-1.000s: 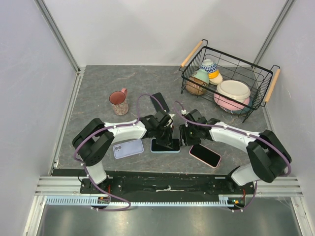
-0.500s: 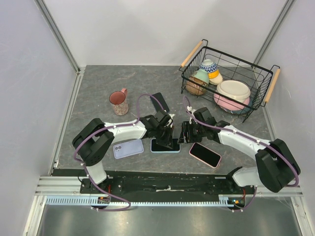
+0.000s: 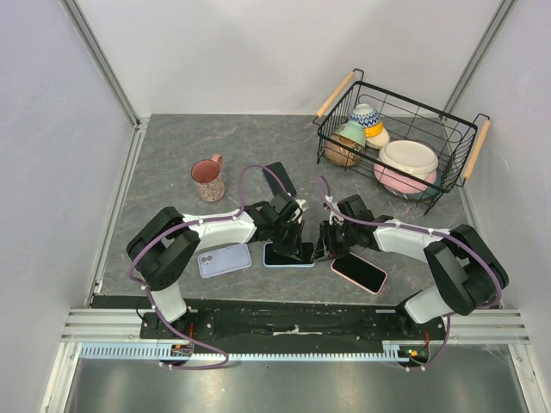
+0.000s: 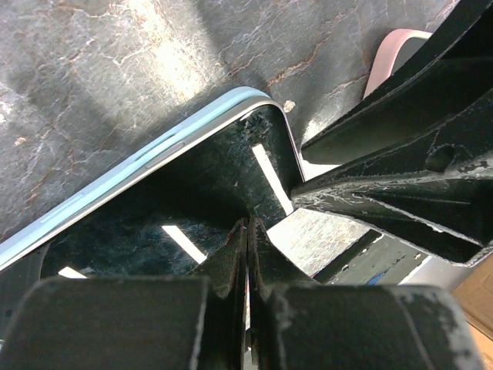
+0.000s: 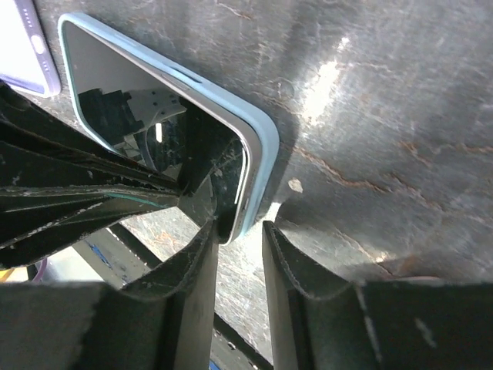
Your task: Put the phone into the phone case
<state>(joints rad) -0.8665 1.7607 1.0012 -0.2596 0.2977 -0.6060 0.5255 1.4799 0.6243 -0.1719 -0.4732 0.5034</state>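
A phone with a black screen (image 3: 288,254) lies in a light blue case (image 4: 154,146) near the table's front edge. My left gripper (image 3: 298,241) is shut, its tips (image 4: 248,227) pressing down on the screen (image 4: 154,208) near the right end. My right gripper (image 3: 325,247) is at the phone's right end, slightly open, and straddles the corner of the case (image 5: 262,135). Its midpoint (image 5: 240,231) lies just past that corner, and the left finger (image 5: 196,262) touches the phone's edge.
A lavender phone or case (image 3: 225,259) lies left of the blue one and a pink-cased phone (image 3: 359,271) lies right of it. A pink mug (image 3: 208,179) stands at the back left. A wire basket (image 3: 443,176) with bowls stands at the back right.
My right gripper swung and came down to the phone's right corner. My left gripper stayed pressed on the screen. The phone has not shifted.
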